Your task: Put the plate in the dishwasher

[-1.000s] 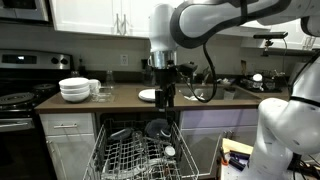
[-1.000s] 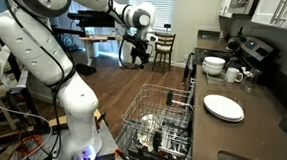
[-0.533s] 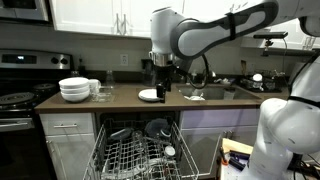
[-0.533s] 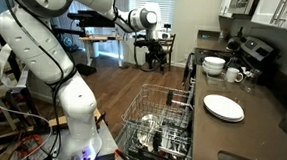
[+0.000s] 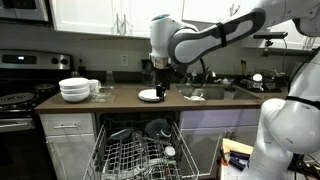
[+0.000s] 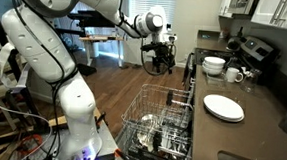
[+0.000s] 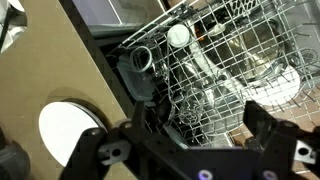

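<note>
The small white plate (image 5: 148, 95) lies flat on the brown counter, also in an exterior view (image 6: 223, 107) and at the lower left of the wrist view (image 7: 66, 133). The dishwasher (image 5: 140, 155) stands open below the counter with its wire rack (image 6: 161, 119) pulled out and holding several dishes; the rack fills the wrist view (image 7: 230, 60). My gripper (image 5: 160, 80) hangs over the front edge of the counter, next to the plate and above the rack. It shows too in an exterior view (image 6: 163, 59). In the wrist view its fingers (image 7: 185, 138) are wide apart with nothing between them.
A stack of deep white bowls (image 5: 74, 90) and glass cups (image 5: 100, 88) stand on the counter beside a black stove (image 5: 20, 100). A sink with a tap (image 5: 200, 92) lies past the plate. Cupboards hang above. A chair (image 6: 164, 46) stands on the wooden floor.
The arm has swung towards the counter, bringing the gripper from out over the rack to the counter's front edge beside the plate. The plate has not moved.
</note>
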